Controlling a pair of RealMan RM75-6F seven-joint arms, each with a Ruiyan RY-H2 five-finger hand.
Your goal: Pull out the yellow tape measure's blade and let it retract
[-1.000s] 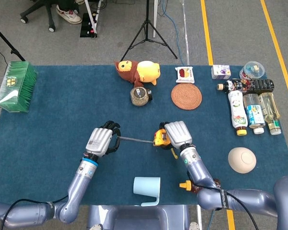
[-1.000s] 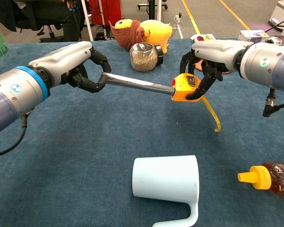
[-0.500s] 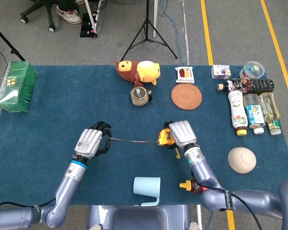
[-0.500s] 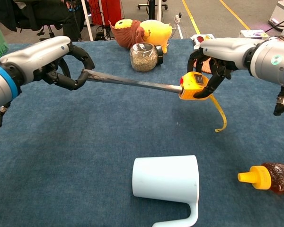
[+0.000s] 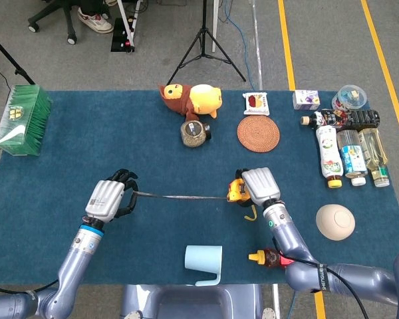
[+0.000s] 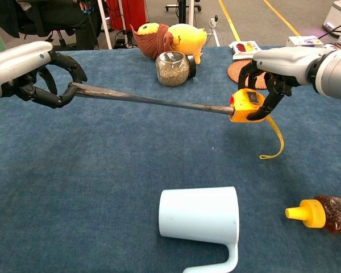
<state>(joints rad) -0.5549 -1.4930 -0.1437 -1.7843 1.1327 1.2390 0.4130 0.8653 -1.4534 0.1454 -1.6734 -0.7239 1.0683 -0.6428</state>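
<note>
The yellow tape measure (image 6: 248,106) is gripped in the right hand (image 6: 273,67), held above the blue table (image 6: 102,170); its blade (image 6: 150,100) is drawn out leftward and its tip is pinched by the fingers of the left hand (image 6: 37,71); a yellow strap (image 6: 273,139) hangs below the case; a pale blue mug (image 6: 202,222) lies on its side nearer the robot.

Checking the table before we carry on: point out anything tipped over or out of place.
The light blue mug lies on its side near the front edge, and the honey bottle right of it lies flat too. Nothing looks spilled.
</note>
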